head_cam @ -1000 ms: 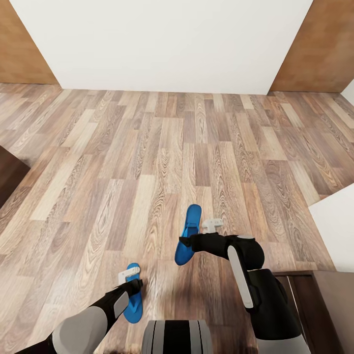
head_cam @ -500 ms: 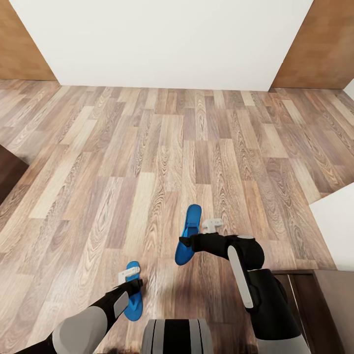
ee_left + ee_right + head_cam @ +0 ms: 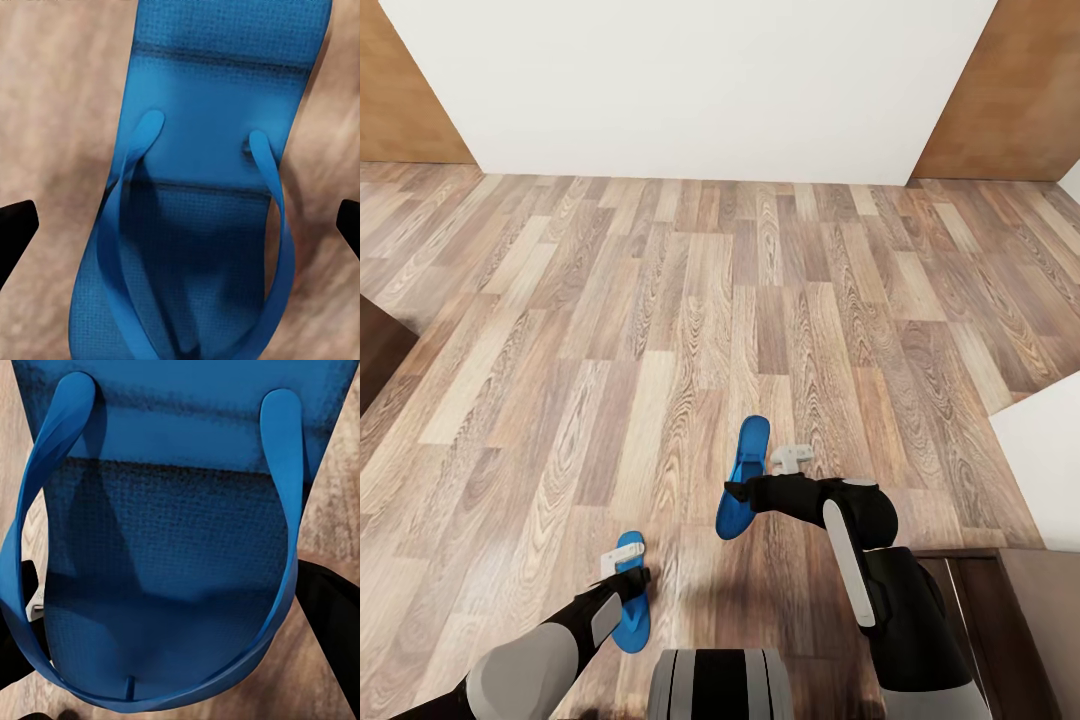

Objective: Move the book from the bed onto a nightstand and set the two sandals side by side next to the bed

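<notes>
The right end effector (image 3: 737, 493) is clamped across a bright blue sandal (image 3: 743, 476), its dark fingers (image 3: 330, 622) pressed against both edges of the sole in the right wrist view. That sandal's long narrow sole runs away from the robot toward the white wall (image 3: 690, 90), heel end farthest, leaning slightly right. The left end effector (image 3: 632, 578) sits over the second sandal (image 3: 630, 610), which lies flat on the floor close to the robot's trunk (image 3: 720, 685), left of the first one and well apart from it. In the left wrist view its two black fingertips (image 3: 15, 232) stand wide of the sole on either side, touching nothing, so it is released. This sandal's long axis also runs roughly toward the wall. Both soles are finely pebbled with smooth looping thong straps.

The wood-plank floor (image 3: 660, 300) stretches bare between the sandals and the wall, planks in mixed tan and grey-brown grain. Brown wood panels (image 3: 1015, 100) flank the wall at both sides. To the right of the held sandal, the pale mattress corner (image 3: 1045, 470) and dark frame (image 3: 1000, 600) of the bed mark that edge; a dark wooden corner (image 3: 375, 360) intrudes far left.
</notes>
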`<state>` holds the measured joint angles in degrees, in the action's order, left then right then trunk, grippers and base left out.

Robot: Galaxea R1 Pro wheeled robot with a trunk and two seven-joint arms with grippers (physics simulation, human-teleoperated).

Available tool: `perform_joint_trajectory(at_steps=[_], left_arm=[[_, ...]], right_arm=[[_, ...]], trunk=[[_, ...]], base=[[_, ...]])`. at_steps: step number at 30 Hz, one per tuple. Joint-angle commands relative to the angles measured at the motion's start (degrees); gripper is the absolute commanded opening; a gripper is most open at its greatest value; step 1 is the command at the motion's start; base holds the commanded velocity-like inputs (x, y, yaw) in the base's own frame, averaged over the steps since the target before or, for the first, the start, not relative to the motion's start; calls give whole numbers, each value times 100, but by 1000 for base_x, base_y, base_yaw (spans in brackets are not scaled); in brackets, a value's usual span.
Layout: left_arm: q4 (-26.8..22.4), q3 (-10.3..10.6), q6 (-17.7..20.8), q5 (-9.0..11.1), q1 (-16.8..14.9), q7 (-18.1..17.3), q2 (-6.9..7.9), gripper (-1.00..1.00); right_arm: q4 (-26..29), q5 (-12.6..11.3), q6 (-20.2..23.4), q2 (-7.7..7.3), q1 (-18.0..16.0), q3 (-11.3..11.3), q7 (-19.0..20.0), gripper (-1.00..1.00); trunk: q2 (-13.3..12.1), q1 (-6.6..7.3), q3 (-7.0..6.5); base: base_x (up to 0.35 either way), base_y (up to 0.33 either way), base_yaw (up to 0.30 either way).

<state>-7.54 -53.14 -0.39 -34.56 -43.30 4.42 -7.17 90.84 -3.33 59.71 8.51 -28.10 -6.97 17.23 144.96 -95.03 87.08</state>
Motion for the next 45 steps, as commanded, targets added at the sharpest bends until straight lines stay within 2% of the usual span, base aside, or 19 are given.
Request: perform_joint_trajectory(at_steps=[1, 4, 9, 45], left_arm=[[-3, -39, -4, -56, -3, 15, -3, 100], [-3, -39, -4, -54, -3, 15, -3, 100], [-2, -39, -19, -53, -3, 15, -3, 100], [-2, -39, -49, -51, -3, 15, -12, 100]], right_arm=[[4, -36, 29, 1, -3, 2, -18, -100], [4, -36, 29, 1, -3, 2, -18, -100], [4, -36, 29, 1, -3, 2, -18, -100], [4, -36, 29, 1, -3, 2, -18, -100]], trunk=[[1, 1, 3], [1, 1, 3], [8, -12, 114], [8, -12, 114]], base=[[0, 0, 0], [0, 0, 0], [0, 0, 0], [0, 0, 0]])
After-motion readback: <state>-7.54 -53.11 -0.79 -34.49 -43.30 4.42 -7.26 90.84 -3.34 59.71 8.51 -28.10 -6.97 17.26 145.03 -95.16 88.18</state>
